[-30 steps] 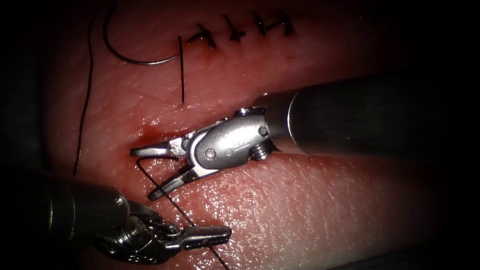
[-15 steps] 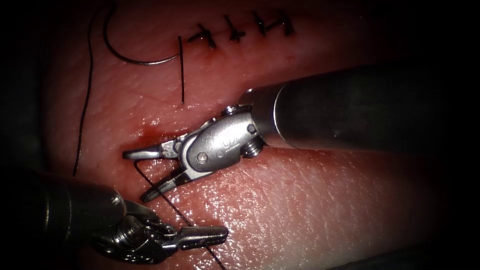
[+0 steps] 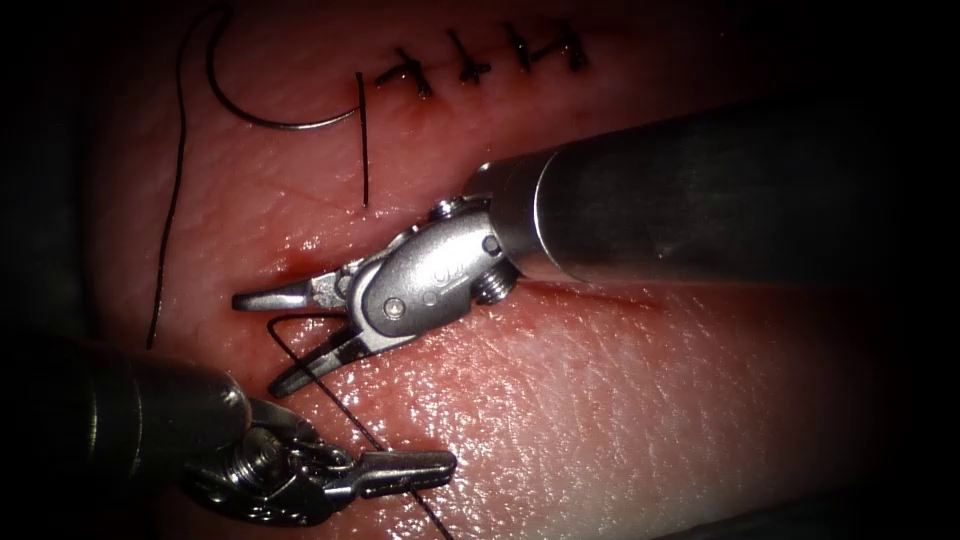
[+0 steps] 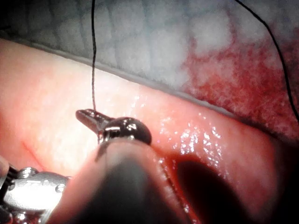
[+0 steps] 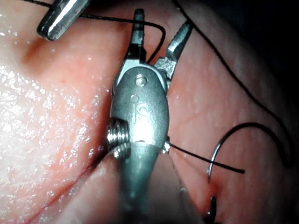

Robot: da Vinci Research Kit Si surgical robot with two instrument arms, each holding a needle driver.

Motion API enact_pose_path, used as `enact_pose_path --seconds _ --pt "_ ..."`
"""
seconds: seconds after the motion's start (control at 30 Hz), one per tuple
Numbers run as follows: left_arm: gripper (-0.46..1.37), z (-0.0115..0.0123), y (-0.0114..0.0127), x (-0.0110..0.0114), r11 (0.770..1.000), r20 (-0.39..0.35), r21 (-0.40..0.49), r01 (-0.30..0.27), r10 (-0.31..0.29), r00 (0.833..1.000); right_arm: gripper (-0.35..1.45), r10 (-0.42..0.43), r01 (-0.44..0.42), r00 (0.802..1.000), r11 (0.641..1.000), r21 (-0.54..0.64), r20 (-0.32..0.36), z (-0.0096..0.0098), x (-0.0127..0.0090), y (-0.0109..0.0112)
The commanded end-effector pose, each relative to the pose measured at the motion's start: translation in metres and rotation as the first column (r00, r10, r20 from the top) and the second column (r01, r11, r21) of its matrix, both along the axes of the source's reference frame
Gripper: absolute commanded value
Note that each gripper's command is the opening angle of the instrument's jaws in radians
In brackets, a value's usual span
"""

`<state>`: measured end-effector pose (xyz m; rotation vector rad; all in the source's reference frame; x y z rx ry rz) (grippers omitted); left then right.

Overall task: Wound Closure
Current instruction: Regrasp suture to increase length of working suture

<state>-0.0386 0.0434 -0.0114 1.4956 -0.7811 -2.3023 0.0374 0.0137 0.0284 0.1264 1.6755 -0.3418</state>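
Two tools work low on the tissue (image 3: 620, 420), beside the open stretch of the cut (image 3: 300, 262). The right tool (image 3: 268, 340) has its jaws spread wide — holding nothing — with a strand of thread (image 3: 330, 395) running between them. The left tool (image 3: 440, 466) is clenched on that same thread, its jaws pressed flat together below the right tool. The needle (image 3: 262, 110) lies free on top of the tissue, well apart from both tools, left of the stitches (image 3: 480, 60) that close the upper cut; neither tool grips it. A cut end of thread (image 3: 362, 140) hangs just beside the needle's tip — red fluid (image 3: 300, 265) wets the wound edge near the right tool's upper jaw.
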Motion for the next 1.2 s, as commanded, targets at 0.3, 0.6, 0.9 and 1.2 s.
enact_pose_path --seconds 0.3,0.6,0.9,1.2 --pt "-0.35 -0.0002 -0.0002 0.0003 1.0 0.0 0.007 -0.004 0.004 1.0 -0.35 0.005 -0.005 1.0 1.0 -0.002 -0.001 0.0001 -0.0002 0.0003" --pt "-0.35 -0.0003 -0.0003 0.001 1.0 0.004 0.006 -0.004 0.004 1.0 -0.35 0.042 -0.043 0.998 0.998 0.035 0.039 0.0005 -0.0038 0.0011" --pt "-0.35 -0.0002 0.0004 0.0013 1.0 0.008 0.011 0.004 -0.004 1.0 -0.35 0.07 -0.073 0.996 0.996 0.054 0.056 0.0 -0.006 0.0012" --pt "-0.35 0.0001 0.0007 0.0018 1.0 -0.003 0.012 0.018 -0.018 1.0 -0.35 0.144 -0.161 0.983 0.976 0.146 0.116 0.0005 -0.0079 0.0019"
